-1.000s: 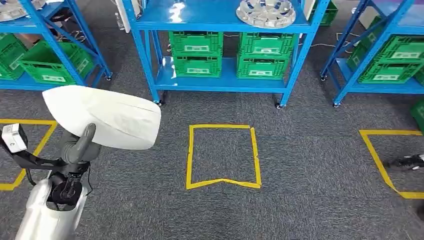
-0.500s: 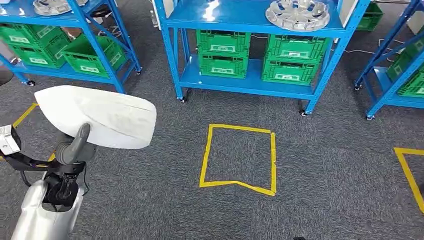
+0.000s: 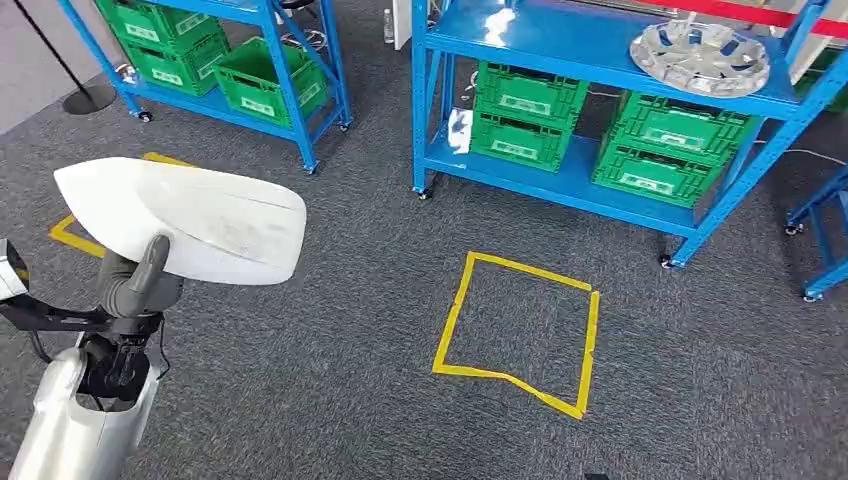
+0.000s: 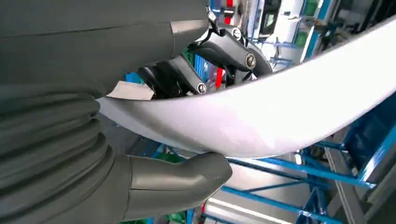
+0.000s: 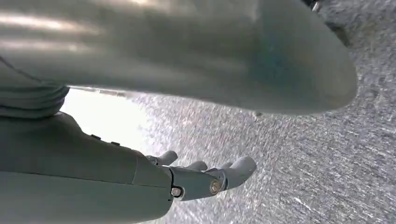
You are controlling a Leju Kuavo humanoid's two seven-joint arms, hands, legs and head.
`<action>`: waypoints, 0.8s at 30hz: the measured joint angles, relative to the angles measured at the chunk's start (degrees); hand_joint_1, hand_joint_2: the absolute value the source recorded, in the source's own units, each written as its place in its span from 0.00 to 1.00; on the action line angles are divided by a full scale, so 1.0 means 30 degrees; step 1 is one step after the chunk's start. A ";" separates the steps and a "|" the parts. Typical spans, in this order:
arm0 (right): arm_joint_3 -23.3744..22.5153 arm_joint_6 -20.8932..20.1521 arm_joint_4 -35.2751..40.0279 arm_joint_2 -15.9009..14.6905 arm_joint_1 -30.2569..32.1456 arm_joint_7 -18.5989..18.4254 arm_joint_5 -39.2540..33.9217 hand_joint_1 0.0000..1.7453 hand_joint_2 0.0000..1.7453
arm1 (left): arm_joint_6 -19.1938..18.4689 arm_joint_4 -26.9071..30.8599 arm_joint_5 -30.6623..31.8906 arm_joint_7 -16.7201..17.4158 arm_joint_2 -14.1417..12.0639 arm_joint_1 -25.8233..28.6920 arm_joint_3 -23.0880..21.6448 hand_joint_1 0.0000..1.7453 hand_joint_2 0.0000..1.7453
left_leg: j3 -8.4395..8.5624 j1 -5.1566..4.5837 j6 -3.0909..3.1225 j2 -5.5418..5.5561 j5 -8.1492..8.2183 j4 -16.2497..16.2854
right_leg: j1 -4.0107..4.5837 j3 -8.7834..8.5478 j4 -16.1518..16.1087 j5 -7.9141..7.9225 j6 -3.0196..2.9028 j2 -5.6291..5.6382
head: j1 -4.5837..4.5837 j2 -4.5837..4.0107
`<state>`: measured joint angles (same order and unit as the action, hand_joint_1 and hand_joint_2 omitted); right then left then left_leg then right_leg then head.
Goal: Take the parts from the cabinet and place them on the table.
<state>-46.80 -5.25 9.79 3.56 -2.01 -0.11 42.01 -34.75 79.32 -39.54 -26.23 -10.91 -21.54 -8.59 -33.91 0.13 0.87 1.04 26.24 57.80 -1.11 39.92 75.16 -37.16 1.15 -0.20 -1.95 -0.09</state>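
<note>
So the left hand (image 3: 130,290) is clamped on the big white curved plastic shell part (image 3: 185,222), thumb underneath, carrying it flat above the grey carpet, presumably so it won't slip, while the right hand (image 5: 205,179) hangs loose and empty.

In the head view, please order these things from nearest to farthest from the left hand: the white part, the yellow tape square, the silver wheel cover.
1. White part: held in the left hand.
2. Yellow tape square: on the carpet, to the hand's right.
3. Silver wheel cover: on the blue shelf, far right.
</note>
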 joint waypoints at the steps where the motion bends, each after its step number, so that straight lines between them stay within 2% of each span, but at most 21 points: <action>1: 0.0000 0.0000 0.0000 0.0000 0.0011 0.0007 0.0000 0.00 0.00 | -0.0015 -0.0095 0.0022 -0.0036 0.0022 0.0001 0.0000 1.00 1.00 | -0.0030 -0.0002 -0.0002 0.0256 -0.0002 0.0039 | 0.0025 0.0403 0.0689 -0.0020 -0.0001 0.0039 | -0.0007 0.0000; 2: 0.0000 0.0000 0.0000 0.0000 -0.0001 0.0022 0.0021 0.00 0.00 | -0.0043 -0.0197 0.0065 -0.0124 0.0022 0.0000 -0.0007 1.00 1.00 | -0.0043 0.0005 -0.0007 0.0513 0.0000 0.0093 | 0.0026 0.0353 0.0394 0.0428 -0.0015 0.0049 | 0.0000 0.0000; 3: 0.0000 -0.0007 0.0000 -0.0014 -0.0022 0.0072 0.0051 0.00 0.00 | -0.0058 -0.0283 0.0116 -0.0189 0.0029 -0.0038 0.0000 1.00 1.00 | -0.0046 0.0022 -0.0024 0.0784 0.0010 0.0156 | -0.0001 -0.0144 -0.0755 0.1220 -0.0036 0.0081 | 0.0000 0.0007; 4: 0.0000 -0.0015 0.0000 -0.0029 -0.0044 0.0139 0.0058 0.00 0.00 | -0.0051 -0.0357 0.0146 -0.0240 0.0066 -0.0109 0.0000 1.00 1.00 | -0.0047 0.0054 -0.0095 0.1053 0.0047 0.0246 | -0.0042 -0.0960 -0.2480 0.2147 -0.0045 0.0203 | 0.0000 0.0000; 5: 0.0000 -0.0029 0.0000 -0.0058 -0.0060 0.0241 0.0095 0.00 0.00 | -0.0051 -0.0444 0.0146 -0.0291 0.0124 -0.0196 0.0000 1.00 1.00 | -0.0098 0.0076 -0.0202 0.1290 0.0113 0.0385 | -0.0131 -0.1805 -0.4224 0.2895 -0.0022 0.0750 | 0.0000 0.0000; 6: 0.0000 -0.0036 0.0000 -0.0058 -0.0082 0.0328 0.0109 0.00 0.00 | -0.0051 -0.0495 0.0146 -0.0306 0.0219 -0.0282 0.0000 1.00 1.00 | -0.0246 0.0021 -0.0363 0.1487 0.0165 0.0544 | -0.0254 -0.2014 -0.4784 0.2500 -0.0001 0.1785 | 0.0007 0.0000; 7: 0.0007 -0.0066 0.0000 -0.0058 -0.0093 0.0445 0.0160 0.00 0.00 | -0.0051 -0.0576 0.0160 -0.0291 0.0270 -0.0352 -0.0007 1.00 1.00 | -0.0378 0.0017 -0.0525 0.1775 0.0165 0.0631 | -0.0176 -0.1972 -0.4827 0.2586 -0.0123 0.1451 | -0.0022 0.0000; 10: 0.0000 -0.0073 0.0000 -0.0058 -0.0128 0.0583 0.0255 0.00 0.00 | -0.0204 -0.0794 0.0292 -0.0313 0.0437 -0.0367 -0.0022 1.00 1.00 | -0.0467 0.0120 -0.0966 0.2291 -0.0043 0.0366 | -0.0065 -0.2108 -0.4902 0.2669 -0.0535 0.0898 | 0.0000 0.0000; 11: 0.0000 -0.0058 0.0000 -0.0044 -0.0150 0.0605 0.0247 0.00 0.00 | -0.0233 -0.0881 0.0357 -0.0328 0.0437 -0.0352 -0.0022 1.00 1.00 | -0.0551 0.0126 -0.1011 0.1836 0.0001 0.0493 | -0.0163 -0.2186 -0.5075 0.2786 -0.0719 0.0621 | -0.0007 0.0001; 12: 0.0000 -0.0008 0.0000 -0.0044 -0.0139 0.0540 0.0247 0.00 0.00 | -0.0313 -0.0997 0.0335 -0.0278 0.0444 -0.0470 -0.0029 1.00 1.00 | -0.0763 0.0003 -0.1099 0.0733 0.0370 0.1023 | -0.0139 -0.2230 -0.5126 0.2801 -0.0815 0.0471 | -0.0189 0.0000; 13: 0.0000 0.0058 0.0000 -0.0044 -0.0105 0.0373 0.0247 0.00 0.00 | -0.0379 -0.1157 0.0306 -0.0225 0.0503 -0.0607 -0.0036 1.00 1.00 | -0.1313 0.0025 -0.1195 0.0170 0.1017 0.2112 | -0.0094 -0.2239 -0.5136 0.2795 -0.0918 0.0249 | -0.0205 0.0000; 14: 0.0000 0.0080 0.0000 -0.0044 -0.0061 0.0188 0.0248 0.00 0.00 | -0.0423 -0.1304 0.0328 -0.0226 0.0561 -0.0624 -0.0044 1.00 1.00 | -0.2053 0.0068 -0.1266 -0.0089 0.1751 0.3651 | -0.0062 -0.2240 -0.5135 0.2767 -0.0965 -0.0010 | -0.0197 0.0000; 15: -0.0007 0.0109 0.0000 -0.0044 -0.0018 0.0080 0.0255 0.00 0.00 | -0.0452 -0.1472 0.0489 -0.0321 0.0605 -0.0528 -0.0051 1.00 1.00 | -0.2805 0.0089 -0.1305 -0.0169 0.2363 0.5195 | -0.0039 -0.2235 -0.5135 0.2742 -0.1005 -0.0272 | -0.0204 0.0000; 16: -0.0015 0.0109 0.0000 -0.0044 0.0008 -0.0065 0.0305 0.00 0.00 | -0.0459 -0.1616 0.0598 -0.0364 0.0619 -0.0398 -0.0051 1.00 1.00 | -0.3292 0.0110 -0.1330 -0.0198 0.2567 0.6173 | -0.0025 -0.2237 -0.5131 0.2719 -0.1035 -0.0508 | -0.0204 0.0000; 17: -0.0015 0.0102 0.0000 -0.0044 0.0024 -0.0190 0.0416 0.00 0.00 | -0.0459 -0.1705 0.0619 -0.0386 0.0626 -0.0249 -0.0051 1.00 1.00 | -0.3293 0.0121 -0.1326 -0.0224 0.2330 0.6146 | -0.0011 -0.2259 -0.5130 0.2701 -0.1047 -0.0720 | -0.0204 0.0000; 18: -0.0015 0.0058 0.0000 -0.0044 0.0025 -0.0292 0.0466 0.00 0.00 | -0.0488 -0.1763 0.0758 -0.0415 0.0641 -0.0126 -0.0051 1.00 1.00 | -0.2836 0.0117 -0.1275 -0.0254 0.1699 0.5255 | 0.0006 -0.2292 -0.5130 0.2661 -0.1035 -0.0939 | -0.0204 0.0007; 19: -0.0015 0.0051 0.0000 -0.0044 0.0022 -0.0365 0.0547 0.00 0.00 | -0.0547 -0.1799 0.0853 -0.0437 0.0648 -0.0048 -0.0051 1.00 1.00 | -0.1991 0.0102 -0.1188 -0.0389 0.0876 0.3662 | 0.0028 -0.2355 -0.5130 0.2621 -0.1023 -0.1148 | -0.0204 0.0000; 20: -0.0015 0.0051 0.0000 -0.0036 0.0022 -0.0378 0.0619 0.00 0.00 | -0.0582 -0.1828 0.0896 -0.0502 0.0663 -0.0018 -0.0051 1.00 1.00 | -0.1042 0.0055 -0.1054 -0.0753 0.0143 0.1906 | 0.0047 -0.2438 -0.5130 0.2565 -0.0978 -0.1355 | -0.0204 0.0000; 21: -0.0015 0.0051 0.0000 -0.0015 0.0025 -0.0400 0.0626 0.00 0.00 | -0.0583 -0.1843 0.0947 -0.0539 0.0677 -0.0011 -0.0051 1.00 1.00 | -0.0343 -0.0128 -0.0870 -0.1755 0.0025 0.0488 | 0.0080 -0.2512 -0.5135 0.2515 -0.0906 -0.1535 | -0.0204 0.0000; 22: -0.0015 0.0080 0.0000 0.0000 0.0030 -0.0364 0.0619 0.00 0.00 | -0.0583 -0.1850 0.0969 -0.0561 0.0714 0.0039 -0.0051 1.00 1.00 | -0.0195 -0.0310 -0.0721 -0.1733 0.0084 0.0346 | 0.0187 -0.2508 -0.5108 0.2428 -0.0753 -0.1714 | -0.0189 0.0000; 24: -0.0015 0.0095 0.0000 0.0000 0.0030 -0.0219 0.0663 0.00 0.00 | -0.0568 -0.1778 0.1048 -0.0656 0.0764 0.0424 0.0094 1.00 1.00 | -0.0299 -0.0350 -0.0592 -0.1263 0.0046 0.0347 | 0.0152 -0.2607 -0.5184 0.2411 -0.0593 -0.2057 | -0.0183 0.0000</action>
<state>-46.84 -4.96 9.79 3.56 -1.92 -0.77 44.00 -36.46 73.98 -36.39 -28.20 -8.61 -20.27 -8.31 -34.81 -0.92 -0.90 -2.76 26.38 58.84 -0.65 32.10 59.61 -29.93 -0.63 -6.37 -2.49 -0.09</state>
